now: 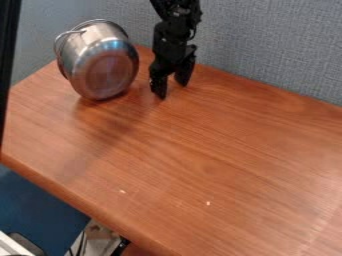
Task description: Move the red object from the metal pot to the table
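The metal pot (pixel 96 60) is a shiny steel cylinder lying tipped on its side at the back left of the table (pixel 201 160), its round base toward the camera and its mouth turned away. My dark gripper (pixel 168 86) hangs point-down just right of the pot, close above the wood, its two fingers apart and nothing visible between them. The red object does not show anywhere in this view; the pot's inside is hidden.
A grey-blue wall runs right behind the table's back edge. The rounded front edge of the table slants from the left down to the lower right, with blue floor below it. A dark post stands at the far left.
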`<state>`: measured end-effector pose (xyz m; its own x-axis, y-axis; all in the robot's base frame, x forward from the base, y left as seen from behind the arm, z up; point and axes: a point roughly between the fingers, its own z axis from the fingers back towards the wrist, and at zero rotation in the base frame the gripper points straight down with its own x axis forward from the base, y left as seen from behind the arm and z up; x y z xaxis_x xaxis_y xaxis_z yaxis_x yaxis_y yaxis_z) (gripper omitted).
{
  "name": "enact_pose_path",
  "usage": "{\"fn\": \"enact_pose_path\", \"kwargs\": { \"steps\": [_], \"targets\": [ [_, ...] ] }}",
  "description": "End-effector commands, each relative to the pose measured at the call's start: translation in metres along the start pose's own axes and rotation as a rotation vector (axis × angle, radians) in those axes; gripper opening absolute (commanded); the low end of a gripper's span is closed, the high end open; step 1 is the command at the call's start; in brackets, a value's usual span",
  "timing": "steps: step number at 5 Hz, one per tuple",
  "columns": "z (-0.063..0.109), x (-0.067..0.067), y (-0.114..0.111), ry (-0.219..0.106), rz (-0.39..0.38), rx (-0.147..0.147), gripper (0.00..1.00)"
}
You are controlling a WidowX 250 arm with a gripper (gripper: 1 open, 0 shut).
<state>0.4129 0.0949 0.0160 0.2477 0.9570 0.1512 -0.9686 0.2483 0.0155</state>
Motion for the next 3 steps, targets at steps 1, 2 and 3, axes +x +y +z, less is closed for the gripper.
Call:
{"fn": "enact_pose_path", "kwargs": {
  "steps": [1, 2, 3],
  "targets": [
    [0.029, 0.01, -0.023, -0.024, -0.069, -0.052, 1.0],
    [0.019, 0.009, -0.017, -0.033, 0.041, -0.034, 0.0],
    [0.013, 0.007, -0.01, -0.039, 0.143, -0.019, 0.0]
  ]
}}
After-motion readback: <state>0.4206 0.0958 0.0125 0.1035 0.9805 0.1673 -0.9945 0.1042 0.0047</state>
